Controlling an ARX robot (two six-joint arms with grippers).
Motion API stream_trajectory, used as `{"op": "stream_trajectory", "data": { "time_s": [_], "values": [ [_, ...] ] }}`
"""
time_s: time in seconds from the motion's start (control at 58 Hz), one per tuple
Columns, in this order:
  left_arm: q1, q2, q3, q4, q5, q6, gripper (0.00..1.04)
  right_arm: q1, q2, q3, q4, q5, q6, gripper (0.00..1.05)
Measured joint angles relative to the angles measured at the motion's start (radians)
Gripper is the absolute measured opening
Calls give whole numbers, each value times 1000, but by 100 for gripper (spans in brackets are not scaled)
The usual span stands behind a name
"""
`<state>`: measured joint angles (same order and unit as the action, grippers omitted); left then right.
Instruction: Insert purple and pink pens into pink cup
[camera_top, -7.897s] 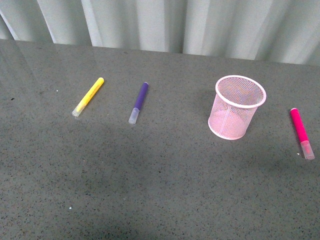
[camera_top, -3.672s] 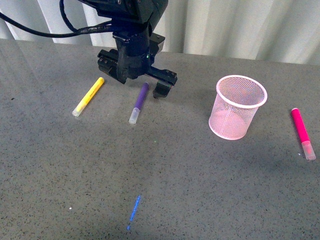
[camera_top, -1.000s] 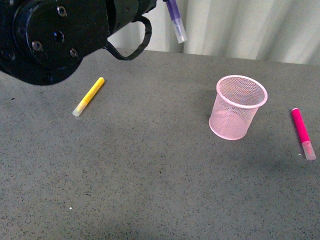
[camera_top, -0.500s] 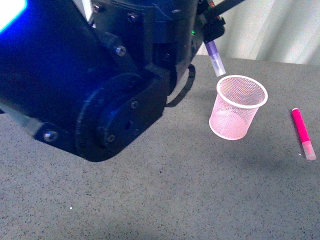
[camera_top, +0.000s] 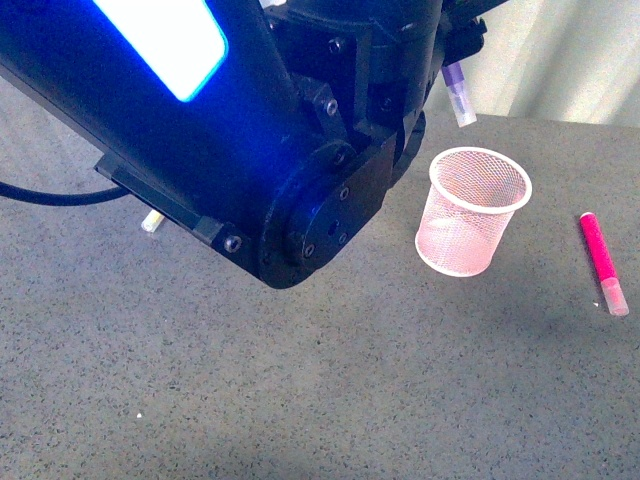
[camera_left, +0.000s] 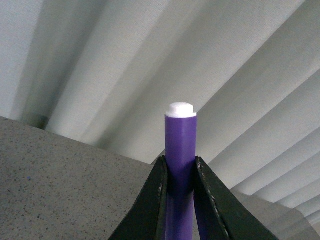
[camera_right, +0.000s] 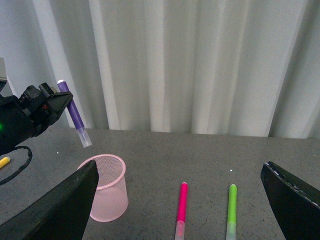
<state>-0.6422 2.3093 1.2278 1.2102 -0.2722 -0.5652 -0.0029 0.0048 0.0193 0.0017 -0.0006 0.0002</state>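
Two pens to seat, neither yet in the holder. Purple pen (camera_top: 458, 92) high in the upper right of the front frame, clear cap down, tilted with the cap leaning toward the pink cup (camera_top: 462, 228). Tip hanging above the cup's left rim; hard to tell whether over the mouth yet. Pinched across the barrel by the left end effector (camera_left: 180, 167), fingers narrow and tight on both sides, white end plug poking out past them in the left wrist view. Pink cup upright on the tabletop (camera_top: 350, 400), right of centre, mouth open with nothing seen inside. Pink pen (camera_top: 598, 258) flat at the right edge of the front frame, well apart from the cup, cap toward the camera.

For a clean drop, as a judgement from these views:
- Carry the cap tip on toward the middle of the mouth before lowering.
- Bring the barrel nearer upright, or aim the cap at the inside of the far wall.
- Lower until well below the rim, then open.
- No release from this height: risk of a bounce off the rim, or of tipping so light a mesh cup.
- Keep the bulky arm off the cup's side.

Right end effector (camera_right: 179, 170) spread wide, holding nothing, pink pen low in the centre of its view. Green pen (camera_right: 231, 205) just beside that one and yellow pen (camera_right: 4, 161) at far left: leave alone.
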Motion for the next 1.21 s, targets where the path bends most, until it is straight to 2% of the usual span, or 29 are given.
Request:
{"op": "stream_trajectory", "data": {
  "time_s": [0.379, 1.069, 1.207],
  "values": [
    [-32, 52, -80, 133, 3, 0, 12, 0, 0, 0, 0, 0, 0, 98],
    [-57, 103, -38, 109, -25, 4, 12, 0, 0, 0, 0, 0, 0, 98],
    [-59, 105, -32, 93, -20, -1, 41, 0, 0, 0, 0, 0, 0, 98]
  ]
}}
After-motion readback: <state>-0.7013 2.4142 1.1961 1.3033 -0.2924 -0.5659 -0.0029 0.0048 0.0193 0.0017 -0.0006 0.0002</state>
